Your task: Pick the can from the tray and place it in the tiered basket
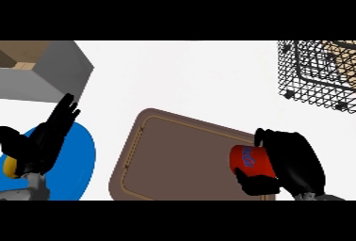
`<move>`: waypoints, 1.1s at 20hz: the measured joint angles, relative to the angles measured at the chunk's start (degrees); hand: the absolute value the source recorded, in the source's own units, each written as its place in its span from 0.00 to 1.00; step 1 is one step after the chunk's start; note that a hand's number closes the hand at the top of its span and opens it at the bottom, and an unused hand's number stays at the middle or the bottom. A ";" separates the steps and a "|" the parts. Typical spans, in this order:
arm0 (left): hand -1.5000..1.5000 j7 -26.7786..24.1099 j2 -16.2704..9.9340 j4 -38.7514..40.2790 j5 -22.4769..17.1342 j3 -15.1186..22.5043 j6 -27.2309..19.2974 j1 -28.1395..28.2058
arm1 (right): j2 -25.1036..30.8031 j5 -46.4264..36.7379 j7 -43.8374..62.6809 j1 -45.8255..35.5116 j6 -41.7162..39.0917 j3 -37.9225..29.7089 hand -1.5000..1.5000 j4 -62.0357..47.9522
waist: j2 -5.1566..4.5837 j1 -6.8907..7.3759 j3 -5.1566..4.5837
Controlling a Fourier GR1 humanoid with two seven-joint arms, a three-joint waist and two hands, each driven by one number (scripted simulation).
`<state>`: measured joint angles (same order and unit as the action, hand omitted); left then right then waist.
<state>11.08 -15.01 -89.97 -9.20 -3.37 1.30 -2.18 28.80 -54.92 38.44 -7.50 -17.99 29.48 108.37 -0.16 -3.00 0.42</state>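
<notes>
Right hand [292,162] curled round red can [248,161] over tray [173,160] at lower right, likely light, rigid, smooth-sided, best held mid-body; basket [316,75] upper right; left hand [42,141] resting straight-fingered at lower left.

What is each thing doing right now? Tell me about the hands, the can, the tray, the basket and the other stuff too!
right hand: curled round the can, over the tray's right edge
can: red, held, lying sideways
tray: brown, flat on the counter, nothing else on it
tiered basket: black mesh, top right, no can in it yet
left hand: open, fingers up, resting at left
blue plate: on the counter under the left hand
grey box: top left, open
</notes>
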 measured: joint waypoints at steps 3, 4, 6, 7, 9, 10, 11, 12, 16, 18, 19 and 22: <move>0.50 -0.13 -0.02 -0.02 -0.15 -0.61 -0.36 0.41 | 5.29 2.47 -4.18 0.61 2.73 -7.51 1.00 -1.75 | -0.26 -1.47 0.40; 0.50 -0.16 0.03 0.06 -0.27 -0.81 -0.45 0.59 | 6.73 3.48 -5.82 0.54 3.96 -10.14 1.00 -2.27 | -0.26 -1.83 0.49; 0.50 -0.20 0.08 0.05 -0.33 -1.06 -0.64 1.03 | 8.76 6.05 -9.22 0.25 6.82 -15.41 1.00 -3.11 | -0.08 -2.46 0.70; 0.50 -0.20 0.10 0.04 -0.36 -1.13 -0.70 1.22 | 9.23 7.92 -11.06 -0.09 8.32 -18.11 1.00 -3.44 | 0.01 -2.61 0.78; 0.50 -0.17 0.04 0.09 -0.43 -1.51 -0.93 1.47 | 9.83 11.96 -14.93 -0.63 11.05 -23.17 1.00 -4.02 | 0.24 -3.07 0.91; 0.50 -0.20 0.08 0.15 -0.44 -1.50 -0.91 1.71 | 10.17 14.04 -17.02 -1.03 12.24 -25.64 1.00 -4.36 | 0.33 -3.16 0.94; 0.50 -0.19 0.02 0.14 -0.49 -1.68 -0.95 1.85 | 10.43 16.34 -19.13 -1.49 13.22 -28.10 1.00 -4.76 | 0.43 -3.12 0.95; 0.50 -0.20 0.03 0.13 -0.62 -1.77 -0.93 1.94 | 10.62 18.72 -21.27 -1.89 14.06 -30.54 1.00 -5.43 | 0.46 -3.05 0.95; 0.50 -0.30 -0.08 -0.20 -0.79 -1.98 -0.81 2.20 | 12.71 28.60 -30.86 -2.92 14.50 -39.73 1.00 -9.47 | 0.50 -2.59 0.81; 0.50 -0.44 -0.06 -0.42 -0.66 -1.73 -0.66 2.21 | 14.69 33.84 -35.97 -3.43 12.59 -44.14 1.00 -12.64 | 0.41 -2.06 0.64; 0.50 -0.32 -0.06 -0.67 -0.65 -1.60 -0.62 2.11 | 15.76 36.36 -38.75 -3.38 11.22 -46.17 1.00 -14.52 | 0.39 -1.84 0.57; 0.50 -0.46 -0.20 -0.97 -0.58 -1.11 -0.02 1.70 | 20.29 42.94 -46.69 -4.03 5.78 -52.04 1.00 -21.66 | 0.09 -0.48 0.32</move>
<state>10.62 -15.22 -90.94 -9.78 -4.49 1.28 -0.48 49.09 -11.98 -8.25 -11.53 -12.21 -22.56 86.70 -0.08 -3.48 0.75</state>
